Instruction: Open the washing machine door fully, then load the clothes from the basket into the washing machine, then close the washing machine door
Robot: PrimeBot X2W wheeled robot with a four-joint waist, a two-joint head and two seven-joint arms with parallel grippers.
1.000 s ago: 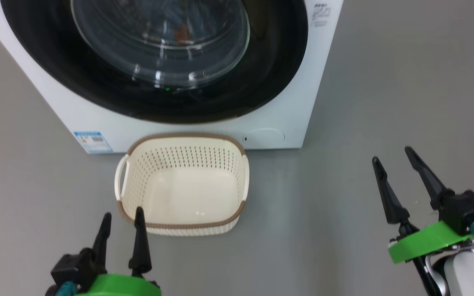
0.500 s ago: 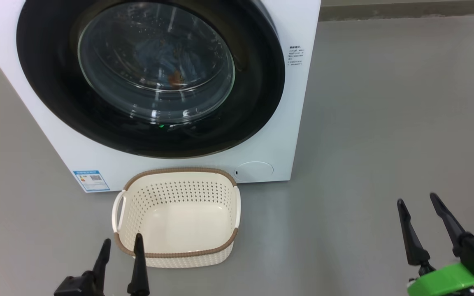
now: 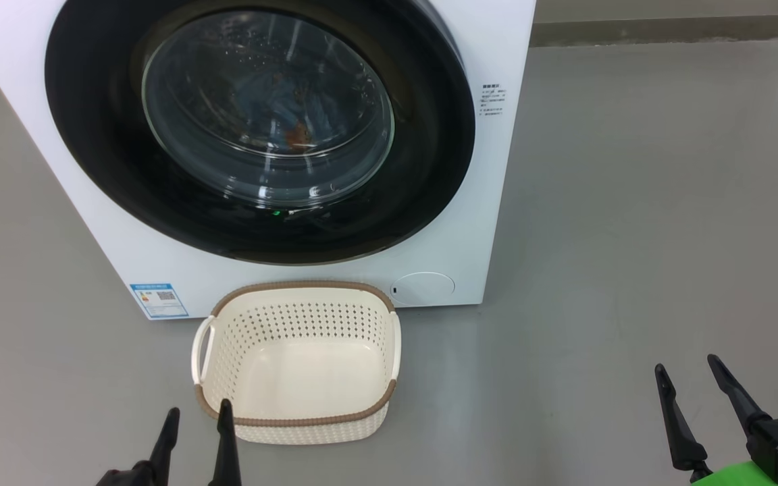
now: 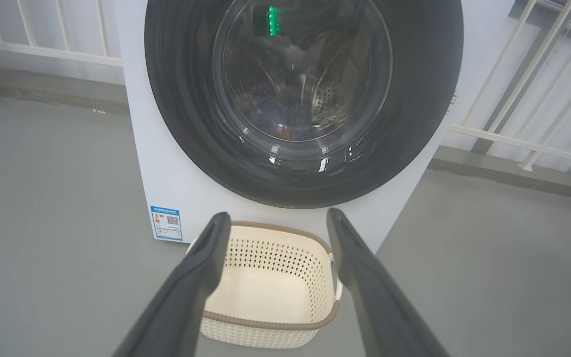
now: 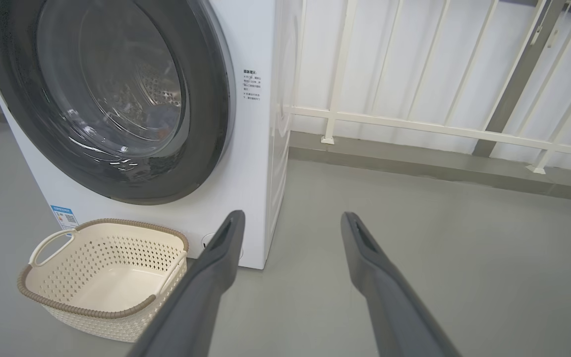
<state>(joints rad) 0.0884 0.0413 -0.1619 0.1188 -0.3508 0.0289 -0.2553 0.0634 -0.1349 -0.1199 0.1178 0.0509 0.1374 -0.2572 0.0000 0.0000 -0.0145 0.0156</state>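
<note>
- Near left: the left gripper (image 3: 199, 407) has its two long dark fingers spread apart and pinching nothing. The tips are just beside the near-left corner of the basket.
- Beyond it, the large white boxy washing machine (image 3: 112, 250) stands on the grey floor (image 3: 598, 236). A small blue label sticker (image 3: 159, 300) sits at its lower left corner.
- Centre, near: the small cream-white perforated plastic basket (image 3: 301, 286), with a brown rim band, sits upright at the foot of the machine with nothing in it.
- Centre, far: the big round door (image 3: 85, 155), a glossy black rim around a bulging glass window, looks flush against the front, so shut. Through the glass, the light blue clothes (image 3: 274, 101) with orange-brown marks lie in the steel drum.
- Just right of the basket is a round white service flap (image 3: 423, 287).
- Near right: the right gripper (image 3: 686, 363) has its fingers likewise spread and empty, well apart from machine and basket.
- Judgement: loading and closing both look done, so the task seems to be at its end. Any next move calls only for confirming that the door has latched and keeping both arms clear of the basket.
</note>
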